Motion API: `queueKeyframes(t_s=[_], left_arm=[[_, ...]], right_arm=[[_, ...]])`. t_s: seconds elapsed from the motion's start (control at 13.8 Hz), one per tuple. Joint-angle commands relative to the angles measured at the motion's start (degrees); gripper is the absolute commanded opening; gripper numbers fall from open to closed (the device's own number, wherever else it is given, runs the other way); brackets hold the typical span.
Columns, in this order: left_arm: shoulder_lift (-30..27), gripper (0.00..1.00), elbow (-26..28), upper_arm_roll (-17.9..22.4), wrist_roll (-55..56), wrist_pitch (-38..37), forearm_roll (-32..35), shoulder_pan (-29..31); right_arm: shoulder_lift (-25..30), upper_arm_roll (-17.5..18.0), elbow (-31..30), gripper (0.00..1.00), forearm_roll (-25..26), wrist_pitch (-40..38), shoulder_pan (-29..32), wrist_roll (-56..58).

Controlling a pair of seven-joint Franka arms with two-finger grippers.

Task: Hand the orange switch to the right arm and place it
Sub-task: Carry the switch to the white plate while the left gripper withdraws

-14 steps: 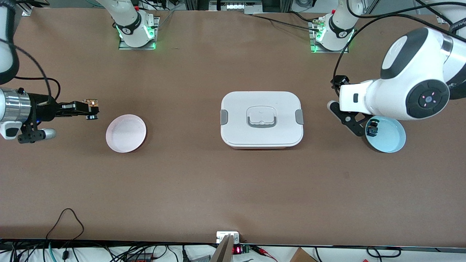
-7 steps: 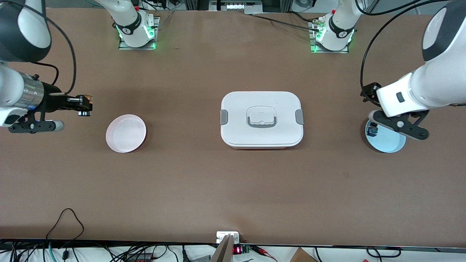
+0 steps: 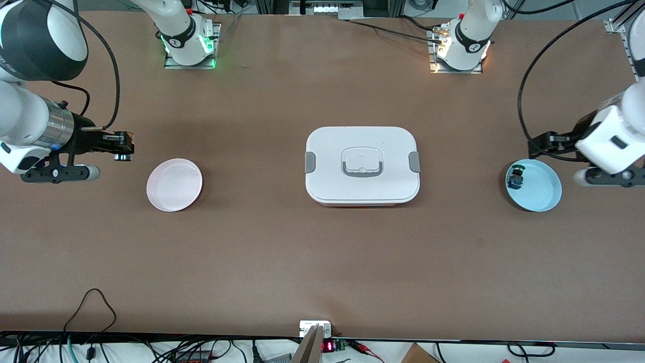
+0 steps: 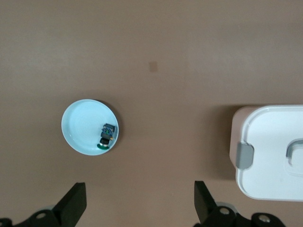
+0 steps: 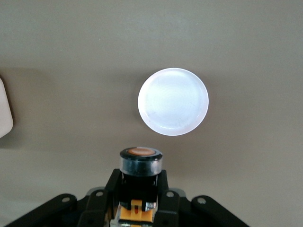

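Note:
The orange switch has a black body and an orange cap, and my right gripper is shut on its body. In the front view the orange switch and the right gripper hang over bare table beside the pink plate, toward the right arm's end. The pink plate holds nothing. My left gripper is open with nothing between its fingers. It hangs high over the table beside the blue plate, and in the front view the left gripper is at the left arm's end.
A white lidded lunch box with grey clips sits mid-table. The blue plate holds a small switch with a green-blue top. Cables hang from both arms.
The left arm has pulled away from over the blue plate toward its end of the table, uncovering the plate. The right arm has changed its pose, and its gripper with the switch has hardly shifted.

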State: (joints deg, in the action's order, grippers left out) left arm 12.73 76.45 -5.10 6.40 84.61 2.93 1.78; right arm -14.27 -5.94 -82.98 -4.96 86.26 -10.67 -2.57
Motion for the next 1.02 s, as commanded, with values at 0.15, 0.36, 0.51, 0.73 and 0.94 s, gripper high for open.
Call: queueKeyframes(t_s=[0.15,0.36,0.51,0.73,0.94], left_arm=[[-19.2,1.00,26.1,4.6,-4.1,13.3,-1.4,-2.9],[-17.3,1.00,24.6,7.3,-3.3,11.9,-1.4,-4.3],[-15.6,1.00,21.4,6.9,-0.5,8.6,-1.2,-4.4],[-15.4,1.00,20.7,6.8,1.0,7.6,-0.8,-5.0],[-12.5,1.00,16.7,6.4,1.0,7.4,-0.8,-5.1]], right_arm=[[0.8,0.0,-5.6,0.01,0.8,5.2,-0.1,-0.9],[0.8,-0.1,-10.8,0.01,0.9,11.0,-0.1,-0.9],[0.7,-0.2,-16.2,0.01,1.0,17.6,0.0,-0.9],[0.6,-0.2,-26.9,0.01,1.2,32.2,-0.1,-0.5],[-1.2,0.0,-35.4,0.01,1.2,46.2,-0.1,-0.5]])
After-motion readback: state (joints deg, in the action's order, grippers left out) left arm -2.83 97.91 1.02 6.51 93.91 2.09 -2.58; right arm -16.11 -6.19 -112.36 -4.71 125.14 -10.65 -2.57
